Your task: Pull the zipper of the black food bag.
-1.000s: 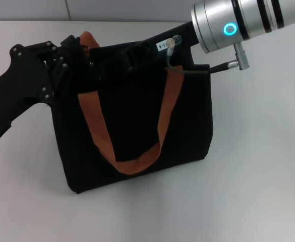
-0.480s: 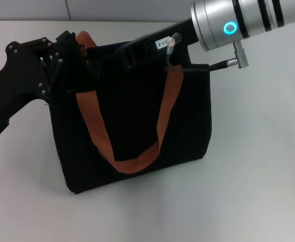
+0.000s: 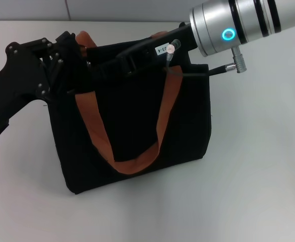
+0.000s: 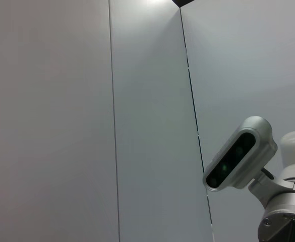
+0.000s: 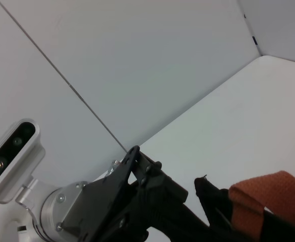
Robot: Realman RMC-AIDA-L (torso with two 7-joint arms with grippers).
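- The black food bag (image 3: 137,121) stood upright on the white table (image 3: 258,166), its front face toward the head camera and leaning a little, with one orange-brown handle (image 3: 132,146) hanging in a loop down the front.
- A second orange-brown handle (image 3: 85,39) poked up at the bag's far top corner on the robot's left side.
- The left gripper (image 3: 74,63) reached in from the left edge, its black forearm rising from low at the left toward the bag's upper left corner and pressed against the fabric there; how far its fingers stood apart could not be made out against the black cloth.
- The right gripper (image 3: 124,63) came in from the upper right, its silver wrist with a glowing blue ring held above the bag's right top corner and the black body stretched leftward along the top edge; its fingers' opening could not be seen either.
- The zipper could not be picked out along the dark top edge.
- The right wrist view showed the left gripper (image 5: 137,201) beside an orange strap end (image 5: 268,199).
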